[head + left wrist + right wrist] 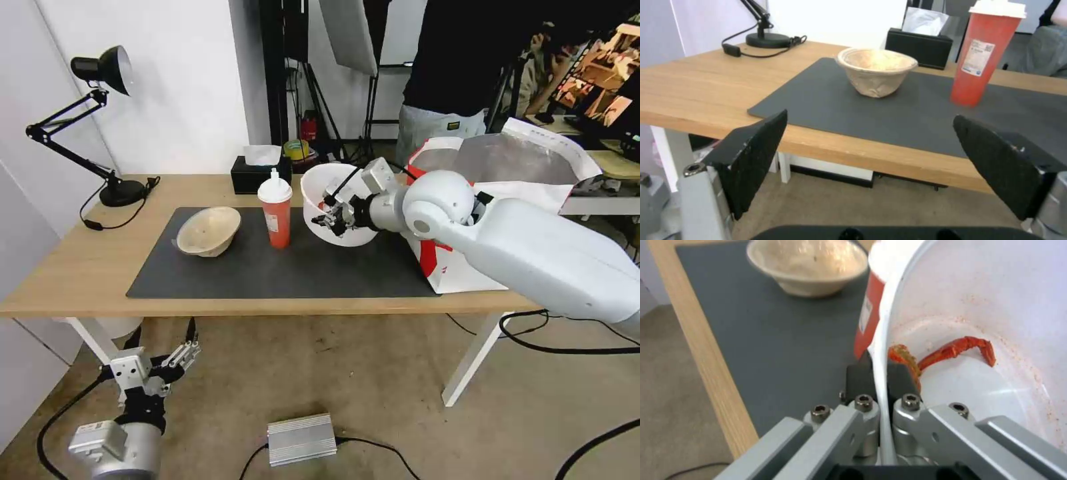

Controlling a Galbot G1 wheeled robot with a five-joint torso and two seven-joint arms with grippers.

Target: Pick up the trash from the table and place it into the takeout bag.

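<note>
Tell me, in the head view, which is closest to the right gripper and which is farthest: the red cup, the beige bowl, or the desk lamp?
From the right gripper, shut on the white bowl:
1. Red cup, just to its left on the mat.
2. Beige bowl, farther left on the mat.
3. Desk lamp, at the table's far left corner.

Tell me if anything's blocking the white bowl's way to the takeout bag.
Nothing visible does. The right gripper holds the white round plastic bowl by its rim, tilted, just beside the red-and-white takeout bag, whose foil-lined mouth is open. The red drink cup stands on the far side.
</note>
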